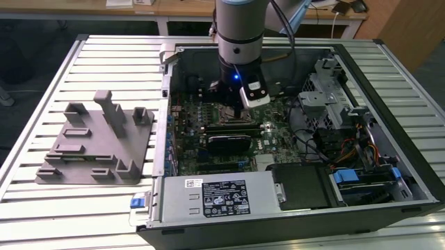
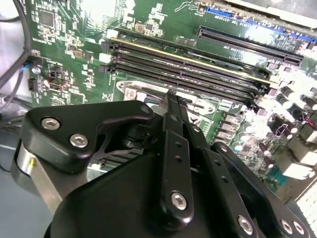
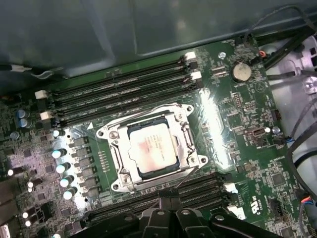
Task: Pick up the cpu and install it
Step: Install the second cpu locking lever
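Hovering low inside the open computer case point(image 1: 389, 172), the end effector point(image 3: 171, 201) has its fingers pressed together with nothing between them, their tips just beside the socket frame point(image 3: 111, 134). The cpu point(image 3: 151, 148) lies flat inside that frame, directly ahead of the fingertips in the first wrist view, its silvery top plate showing and its edges looking square to the frame.

The risk, as I judge it, is contact in a crowded spot. A small sideways drift could drag the fingertips across the chip's top plate or nudge it askew in its seat, bending contacts underneath. The memory slots point(image 3: 124, 94) run just beyond the socket and more lie beneath the fingers; a careless descent could strike their latches. Whether the chip is fully seated cannot be told. The grey fixture point(image 1: 97, 143) on the worktop point(image 1: 41, 219) sits well apart.
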Robot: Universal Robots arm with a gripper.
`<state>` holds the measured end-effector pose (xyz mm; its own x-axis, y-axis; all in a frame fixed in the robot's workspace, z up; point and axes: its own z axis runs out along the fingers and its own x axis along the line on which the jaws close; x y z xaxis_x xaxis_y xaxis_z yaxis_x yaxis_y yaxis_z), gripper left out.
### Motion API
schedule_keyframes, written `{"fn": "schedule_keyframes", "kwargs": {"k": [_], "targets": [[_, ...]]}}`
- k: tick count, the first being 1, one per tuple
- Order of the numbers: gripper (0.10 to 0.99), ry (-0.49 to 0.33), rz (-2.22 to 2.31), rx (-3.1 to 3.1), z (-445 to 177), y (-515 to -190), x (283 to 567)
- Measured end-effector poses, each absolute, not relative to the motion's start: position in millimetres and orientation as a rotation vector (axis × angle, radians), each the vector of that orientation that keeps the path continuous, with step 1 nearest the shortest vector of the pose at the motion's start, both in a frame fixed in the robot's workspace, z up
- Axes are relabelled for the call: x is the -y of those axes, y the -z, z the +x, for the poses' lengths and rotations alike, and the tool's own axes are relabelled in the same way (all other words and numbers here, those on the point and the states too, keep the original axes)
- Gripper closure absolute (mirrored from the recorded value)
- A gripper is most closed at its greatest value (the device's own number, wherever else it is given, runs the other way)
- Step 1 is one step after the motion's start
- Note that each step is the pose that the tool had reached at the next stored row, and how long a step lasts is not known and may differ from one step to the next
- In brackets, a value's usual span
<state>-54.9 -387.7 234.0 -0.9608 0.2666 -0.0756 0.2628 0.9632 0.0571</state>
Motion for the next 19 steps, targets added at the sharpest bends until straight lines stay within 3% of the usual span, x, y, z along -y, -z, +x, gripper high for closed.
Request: {"fn": "schedule_keyframes", "kwargs": {"k": [19], "targets": [[0.980, -0.083, 0.319, -3.043, -63.2, -225.1, 387.8]]}}
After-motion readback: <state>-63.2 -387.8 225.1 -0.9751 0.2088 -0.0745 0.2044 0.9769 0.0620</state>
